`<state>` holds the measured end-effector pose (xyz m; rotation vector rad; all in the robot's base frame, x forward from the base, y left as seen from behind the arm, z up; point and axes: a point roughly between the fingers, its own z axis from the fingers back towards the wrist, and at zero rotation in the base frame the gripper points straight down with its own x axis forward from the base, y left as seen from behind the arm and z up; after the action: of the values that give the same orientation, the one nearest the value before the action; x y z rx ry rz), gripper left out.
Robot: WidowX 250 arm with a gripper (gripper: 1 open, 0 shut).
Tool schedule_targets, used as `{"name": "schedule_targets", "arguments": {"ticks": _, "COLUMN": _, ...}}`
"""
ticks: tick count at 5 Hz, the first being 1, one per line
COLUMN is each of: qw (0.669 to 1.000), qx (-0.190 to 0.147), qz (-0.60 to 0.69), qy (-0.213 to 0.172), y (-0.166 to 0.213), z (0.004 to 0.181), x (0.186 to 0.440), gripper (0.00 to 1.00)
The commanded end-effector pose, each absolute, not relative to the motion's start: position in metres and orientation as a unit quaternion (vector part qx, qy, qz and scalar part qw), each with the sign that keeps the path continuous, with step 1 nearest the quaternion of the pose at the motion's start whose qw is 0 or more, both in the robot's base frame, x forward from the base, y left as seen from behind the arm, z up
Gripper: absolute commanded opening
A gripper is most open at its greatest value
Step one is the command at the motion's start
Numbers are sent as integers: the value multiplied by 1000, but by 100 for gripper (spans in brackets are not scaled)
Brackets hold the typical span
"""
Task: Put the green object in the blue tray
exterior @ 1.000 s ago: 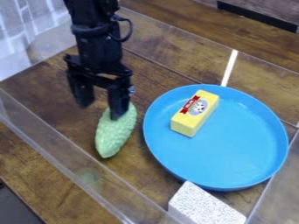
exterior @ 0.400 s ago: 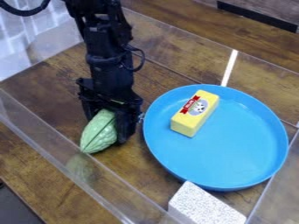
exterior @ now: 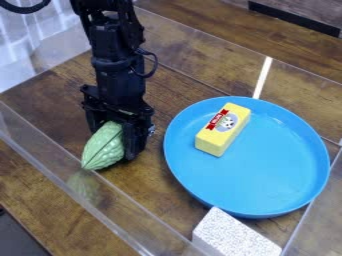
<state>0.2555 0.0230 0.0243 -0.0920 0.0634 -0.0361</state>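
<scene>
The pale green, bumpy oval toy vegetable [exterior: 106, 146] is seen on the dark wooden table [exterior: 201, 60], just left of the round bright blue plastic tray [exterior: 274, 185]. It is clamped between the fingers of the black gripper [exterior: 116, 135], which points straight down. A yellow labelled block [exterior: 223, 130] is lying inside the tray; a speckled grey sponge block [exterior: 237, 234] is seen at its near rim.

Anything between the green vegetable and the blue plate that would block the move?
Nothing visible. The green vegetable is held just left of the blue plate, bare table between. A yellow block sits on the plate's upper part.
</scene>
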Motion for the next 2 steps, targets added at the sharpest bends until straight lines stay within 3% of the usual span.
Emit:
{"name": "schedule_targets", "arguments": {"ticks": 1, "qw": 999, "qx": -38, "qz": -12, "qy": -1, "y": 19, "z": 44, "x": 268, "gripper": 0}}
{"name": "schedule_targets", "arguments": {"ticks": 2, "qw": 999, "qx": -34, "qz": 1, "qy": -2, "y": 30, "z": 40, "x": 266, "gripper": 0}}
